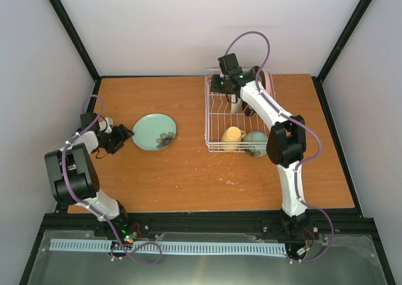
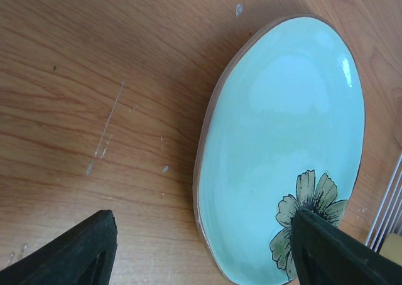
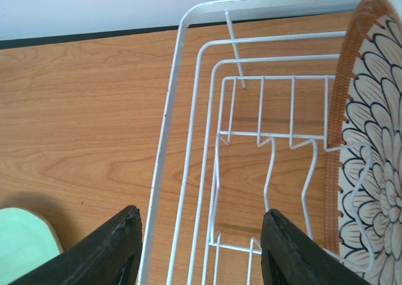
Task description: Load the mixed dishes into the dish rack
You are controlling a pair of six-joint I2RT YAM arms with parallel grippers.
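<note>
My left jaws stand wide and empty, low over the table [image 1: 188, 178], straddling the near rim of the light teal plate [image 2: 282, 140]. It is the one dish not yet loaded, and it lies flat on the wood well left of the dish rack [image 3: 168, 115]. That flatness is my main worry. If I close from here without getting one finger under the rim, I will likely just shove the plate along the table or scrape the wood. A shallow pinch on that glossy edge could also let it swing or drop on the way over.

Further out, the near end of the rack is taken by the pale yellow mug [image 1: 232, 135], standing upside down, and the mint green bowl [image 1: 254, 139] beside it. A plate brought in low could knock either one.

Beyond them, my right jaws hang open and holding nothing over the rack's left side. The right arm lies along the rack, so my left arm could run into it.

Farthest back, the petal-patterned plate [image 3: 377, 172] stands on edge in the prongs, with the pink plate [image 1: 268, 82] at the far corner. A careless slotting of the teal one might clip or tip them.
</note>
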